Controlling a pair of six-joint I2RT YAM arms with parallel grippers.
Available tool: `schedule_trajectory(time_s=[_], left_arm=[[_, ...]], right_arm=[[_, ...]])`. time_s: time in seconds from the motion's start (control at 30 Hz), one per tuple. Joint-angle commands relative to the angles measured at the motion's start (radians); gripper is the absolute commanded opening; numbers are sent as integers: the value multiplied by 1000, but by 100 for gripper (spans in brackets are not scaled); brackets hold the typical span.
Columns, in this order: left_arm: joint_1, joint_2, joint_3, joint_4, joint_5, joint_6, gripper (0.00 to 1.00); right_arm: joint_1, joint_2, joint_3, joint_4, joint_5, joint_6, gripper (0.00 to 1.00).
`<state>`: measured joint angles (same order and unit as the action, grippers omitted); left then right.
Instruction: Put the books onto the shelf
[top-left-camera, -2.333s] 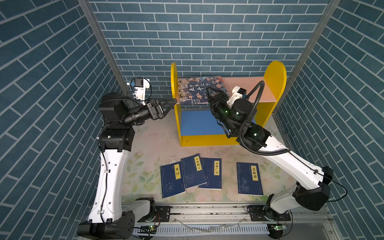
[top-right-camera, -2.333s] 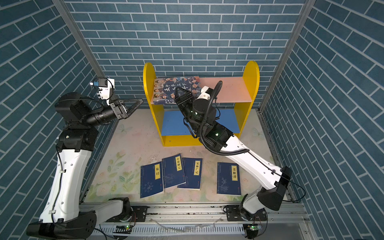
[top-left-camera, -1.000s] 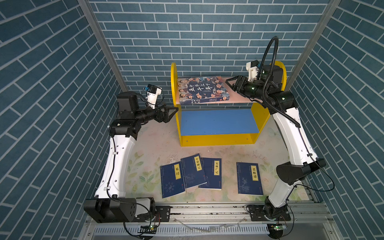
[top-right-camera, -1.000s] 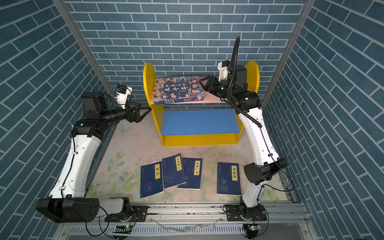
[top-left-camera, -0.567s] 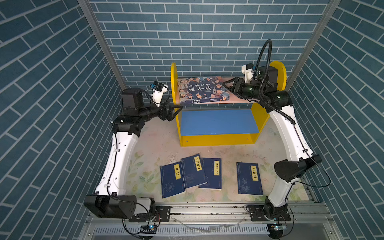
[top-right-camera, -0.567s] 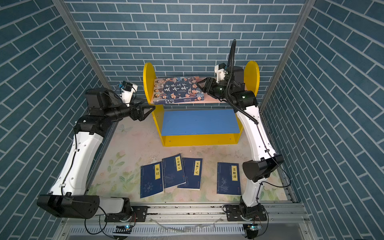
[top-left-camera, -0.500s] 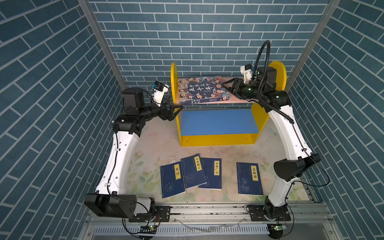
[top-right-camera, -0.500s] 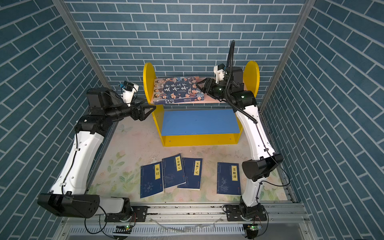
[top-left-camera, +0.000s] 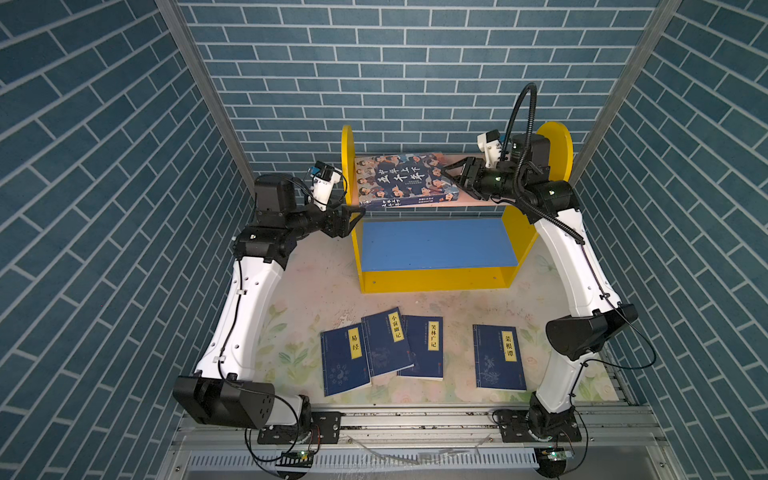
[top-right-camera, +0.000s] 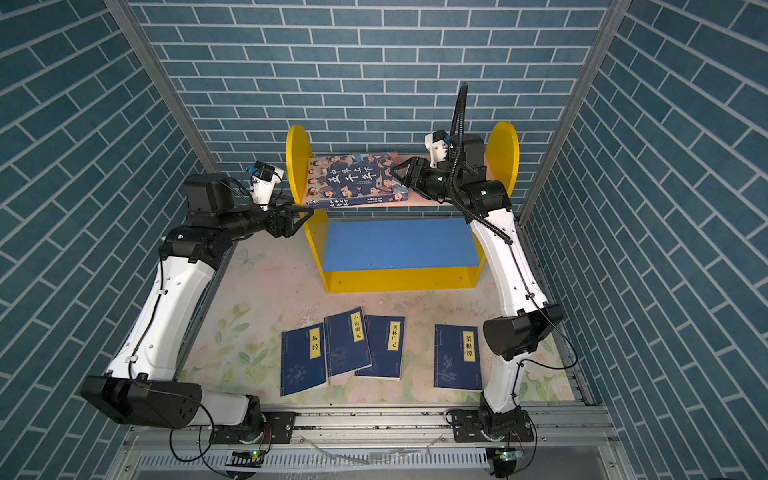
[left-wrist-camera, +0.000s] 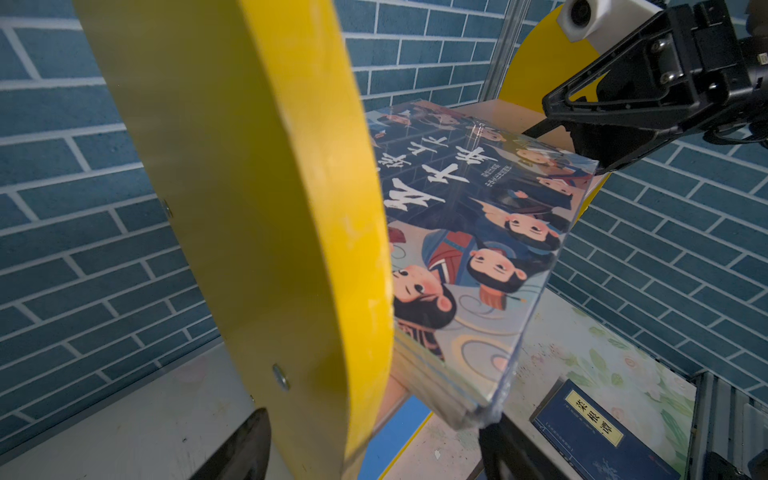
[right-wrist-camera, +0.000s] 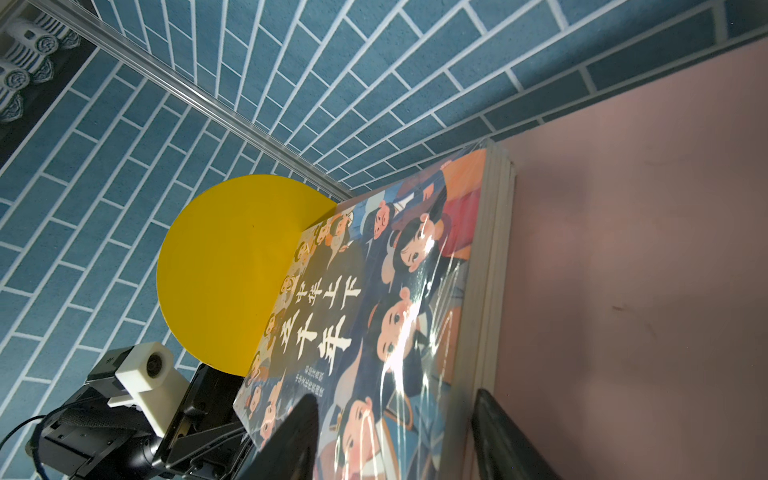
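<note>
In both top views' upper centre the big book lies flat on the shelf's pink board, the half-open right hand at its right edge, the open left hand astride the left yellow panel, both empty, four navy books on the worktop below.

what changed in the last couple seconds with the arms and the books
The right gripper pulled back from over the cartoon book, swung round to the right and now sits open at that book's right edge. The left gripper moved in to the shelf, jaws either side of its left panel's front edge. Cartoon book, shelf and four navy books stayed put.
</note>
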<state>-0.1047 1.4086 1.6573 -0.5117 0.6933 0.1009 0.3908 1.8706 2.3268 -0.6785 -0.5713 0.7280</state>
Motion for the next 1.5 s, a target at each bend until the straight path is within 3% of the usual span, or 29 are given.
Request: schedule_trajectory(time_s=[0.0, 1.1, 1.33, 1.47], left_arm=[[-4, 0, 28, 16, -12, -15, 79], [-4, -16, 24, 19, -30, -21, 63], [-4, -14, 25, 29, -35, -35, 66], [-4, -24, 25, 15, -29, -39, 80]], right_arm=[[21, 2, 0, -63, -53, 1, 61], [86, -9, 16, -116, -25, -9, 62], [86, -22, 22, -146, 10, -32, 62], [81, -20, 56, -186, 79, -76, 63]])
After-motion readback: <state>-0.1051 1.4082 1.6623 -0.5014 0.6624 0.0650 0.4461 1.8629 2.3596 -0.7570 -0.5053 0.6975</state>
